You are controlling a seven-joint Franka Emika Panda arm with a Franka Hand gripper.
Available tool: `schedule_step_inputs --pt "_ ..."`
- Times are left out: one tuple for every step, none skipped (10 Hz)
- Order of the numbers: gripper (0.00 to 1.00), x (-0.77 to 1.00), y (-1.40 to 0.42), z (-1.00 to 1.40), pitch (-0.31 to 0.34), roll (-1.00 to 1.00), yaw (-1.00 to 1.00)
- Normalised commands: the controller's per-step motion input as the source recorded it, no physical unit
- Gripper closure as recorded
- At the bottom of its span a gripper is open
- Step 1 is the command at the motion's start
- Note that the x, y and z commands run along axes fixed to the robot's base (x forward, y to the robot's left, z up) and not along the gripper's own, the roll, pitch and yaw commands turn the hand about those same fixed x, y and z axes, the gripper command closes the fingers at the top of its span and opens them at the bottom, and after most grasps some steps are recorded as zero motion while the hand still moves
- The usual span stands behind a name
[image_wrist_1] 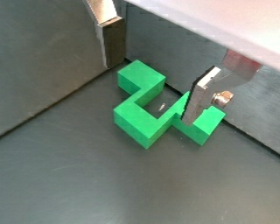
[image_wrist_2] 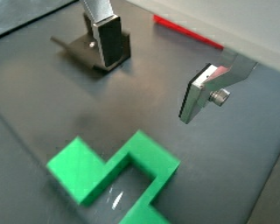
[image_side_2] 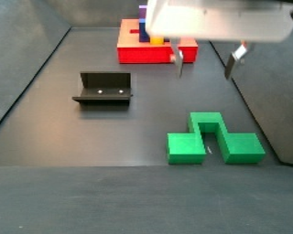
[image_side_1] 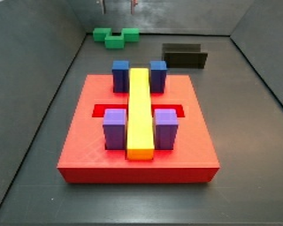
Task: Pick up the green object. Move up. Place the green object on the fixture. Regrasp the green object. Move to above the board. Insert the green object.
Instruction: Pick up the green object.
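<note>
The green object (image_side_2: 186, 146) lies flat on the dark floor, close to a side wall, and is also seen at the far end (image_side_1: 114, 36). My gripper (image_side_2: 211, 53) hangs open above it, holding nothing. In both wrist views the green object (image_wrist_1: 136, 118) (image_wrist_2: 84, 166) lies below the spread fingers (image_wrist_1: 203, 101) (image_wrist_2: 108, 39), and nothing is between the pads. The fixture (image_side_2: 103, 89) (image_side_1: 183, 56) stands apart from the green object, partly behind a finger (image_wrist_2: 78, 48) in a wrist view. The red board (image_side_1: 138, 146) (image_side_2: 143, 53) lies farther off.
On the board stand a long yellow bar (image_side_1: 139, 106), blue blocks (image_side_1: 120, 71) and purple blocks (image_side_1: 114, 128). Grey walls enclose the floor, and one wall (image_wrist_1: 224, 26) runs right beside the green object.
</note>
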Motion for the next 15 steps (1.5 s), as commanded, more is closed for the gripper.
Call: schedule_step_inputs --pt "0.0 -0.07 0.31 -0.46 -0.149 0.0 0.05" --pt "0.0 -0.11 0.17 -0.39 -0.13 0.0 0.0" --pt "0.0 -0.17 0.0 -0.38 -0.113 0.0 -0.01" --pt "0.0 -0.22 0.0 -0.41 -0.104 0.01 -0.02" --pt "0.0 -0.22 0.02 -0.36 -0.11 0.0 0.0" --pt "0.0 -0.07 0.01 -0.22 -0.086 0.0 0.0" --pt "0.0 0.0 0.0 -0.17 -0.039 0.0 -0.05" --pt "0.0 0.0 0.08 -0.22 -0.087 -0.05 0.0" --pt "0.0 0.0 0.11 -0.31 -0.099 -0.08 0.0" --pt "0.0 0.04 0.15 -0.33 -0.114 -0.11 0.02" --pt "0.0 0.11 0.1 -0.31 -0.117 -0.12 0.04" --pt "0.0 0.15 0.09 -0.3 -0.094 -0.08 0.02" --pt "0.0 0.15 0.07 -0.26 -0.09 -0.11 0.03" --pt "0.0 0.17 0.05 -0.24 -0.091 -0.13 0.04" --pt "0.0 0.17 0.03 -0.23 -0.097 -0.15 0.04"
